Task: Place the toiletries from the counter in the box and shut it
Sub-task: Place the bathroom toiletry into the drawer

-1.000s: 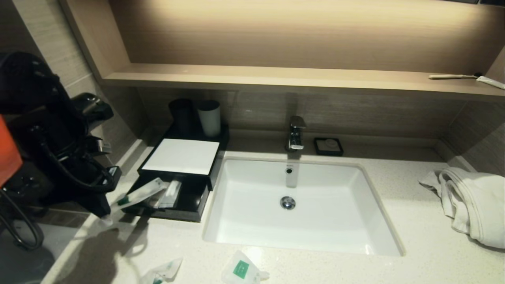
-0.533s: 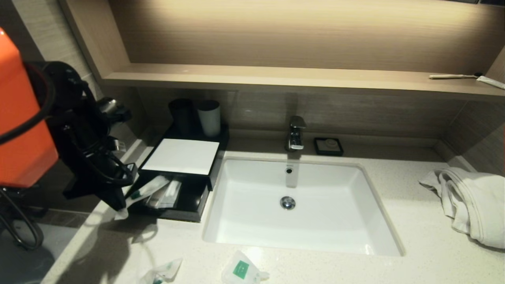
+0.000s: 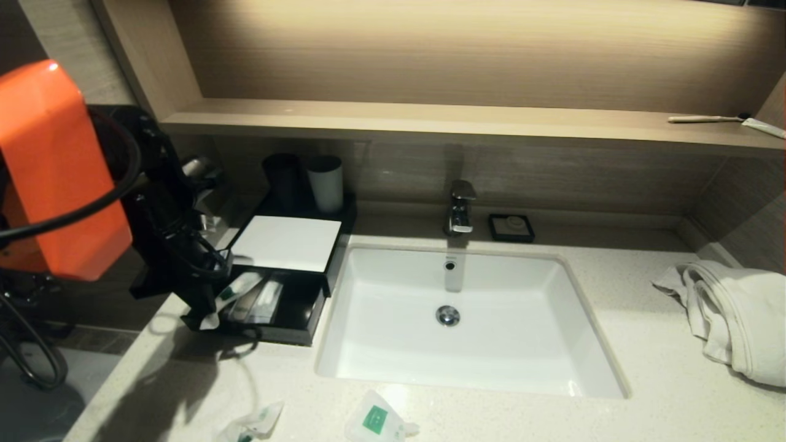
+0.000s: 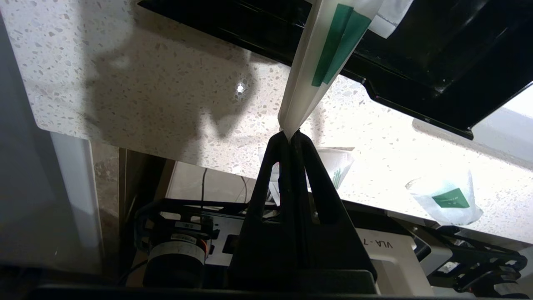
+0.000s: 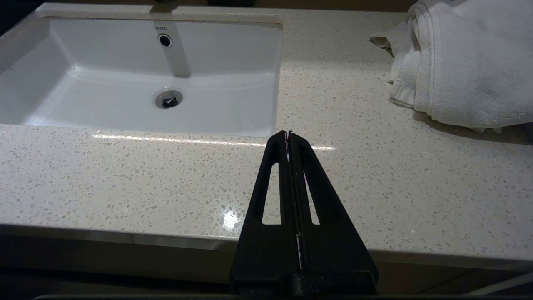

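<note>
My left gripper point(image 3: 206, 312) point(image 4: 290, 134) is shut on the near end of the long toothbrush packet point(image 3: 236, 287) point(image 4: 322, 62). The packet slants over the drawer's front edge, and its green-labelled far end reaches into the open drawer point(image 3: 295, 313) point(image 4: 420, 66) of the black box point(image 3: 285, 242). Other white wrapped items lie in the drawer. Two small sachets point(image 3: 253, 422) point(image 3: 377, 420) point(image 4: 452, 200) lie on the counter point(image 3: 614, 368) by its front edge. My right gripper point(image 5: 288, 133) is shut and empty, above the counter's front right part and outside the head view.
A white basin point(image 3: 589, 319) with a faucet point(image 3: 460, 205) fills the counter's middle. A white towel point(image 3: 731, 313) point(image 5: 458, 62) lies at the right. A black soap dish point(image 3: 511, 227) and two cups point(image 3: 325, 183) stand at the back. A wooden ledge point(image 3: 430, 120) overhangs.
My left arm has swung rightward and away from me with the toothbrush packet, so more of the packet now lies inside the drawer. The sachets and the right arm have not moved.
</note>
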Available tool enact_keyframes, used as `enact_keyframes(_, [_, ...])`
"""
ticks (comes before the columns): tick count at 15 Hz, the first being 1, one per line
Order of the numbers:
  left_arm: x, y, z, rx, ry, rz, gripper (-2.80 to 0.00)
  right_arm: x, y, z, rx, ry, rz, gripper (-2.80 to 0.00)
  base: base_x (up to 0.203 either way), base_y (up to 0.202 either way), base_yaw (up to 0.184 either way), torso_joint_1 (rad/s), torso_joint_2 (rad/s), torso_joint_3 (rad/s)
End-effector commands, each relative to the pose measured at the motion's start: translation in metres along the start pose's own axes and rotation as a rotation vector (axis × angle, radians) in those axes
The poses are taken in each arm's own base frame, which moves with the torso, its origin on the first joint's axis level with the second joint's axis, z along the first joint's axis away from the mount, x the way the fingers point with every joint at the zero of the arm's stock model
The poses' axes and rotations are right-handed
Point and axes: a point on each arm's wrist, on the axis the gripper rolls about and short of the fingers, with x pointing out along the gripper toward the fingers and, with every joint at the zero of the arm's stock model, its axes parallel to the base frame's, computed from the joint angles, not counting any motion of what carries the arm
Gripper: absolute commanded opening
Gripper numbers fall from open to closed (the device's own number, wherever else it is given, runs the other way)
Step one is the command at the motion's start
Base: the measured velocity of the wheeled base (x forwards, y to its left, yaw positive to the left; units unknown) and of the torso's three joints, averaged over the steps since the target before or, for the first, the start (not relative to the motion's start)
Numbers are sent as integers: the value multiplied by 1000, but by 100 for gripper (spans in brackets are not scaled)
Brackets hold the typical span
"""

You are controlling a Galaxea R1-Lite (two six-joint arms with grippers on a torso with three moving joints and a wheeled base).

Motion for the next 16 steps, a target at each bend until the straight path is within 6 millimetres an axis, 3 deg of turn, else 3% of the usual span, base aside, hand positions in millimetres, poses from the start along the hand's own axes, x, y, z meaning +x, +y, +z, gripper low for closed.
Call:
enact_keyframes(1, [9,-1,4,-3,28,10,-280,0,0,0,0,0,1,-280,0,0,0,0,0,0])
enact_keyframes(16, [36,-12,20,32,31,13,-280,0,0,0,0,0,1,-280,0,0,0,0,0,0])
